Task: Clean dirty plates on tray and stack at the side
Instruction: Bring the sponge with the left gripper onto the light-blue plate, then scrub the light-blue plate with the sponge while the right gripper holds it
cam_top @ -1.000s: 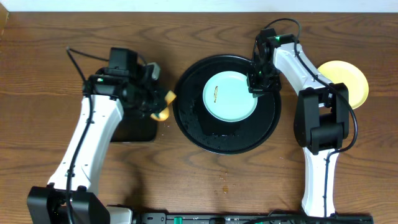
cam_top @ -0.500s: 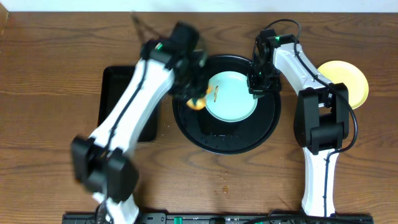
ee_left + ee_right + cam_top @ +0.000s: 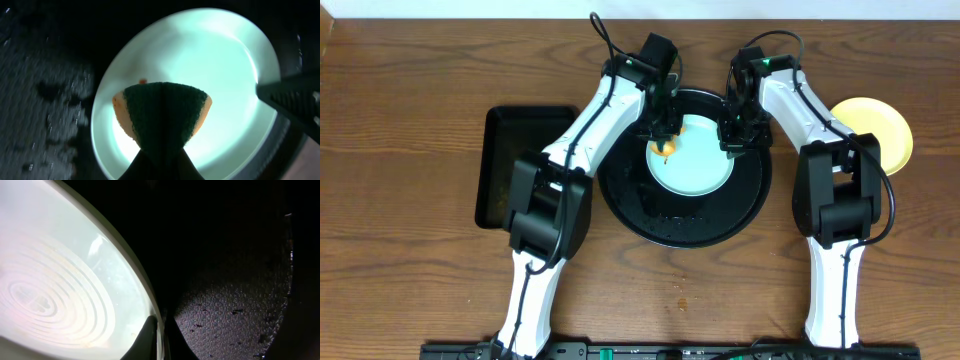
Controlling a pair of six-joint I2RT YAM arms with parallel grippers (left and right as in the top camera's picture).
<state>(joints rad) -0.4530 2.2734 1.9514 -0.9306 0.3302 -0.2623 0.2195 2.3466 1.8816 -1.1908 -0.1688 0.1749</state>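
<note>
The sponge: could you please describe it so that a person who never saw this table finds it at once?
Find the round black tray in the table's middle; a pale mint plate lies in it. At that plate's left edge, the left end effector pinches the sponge, the only orange thing with a dark green face.

Left arm and right arm, smooth white shells, chunky black joints, thin black cables looping behind the left hand, green light behind the right hand
</note>
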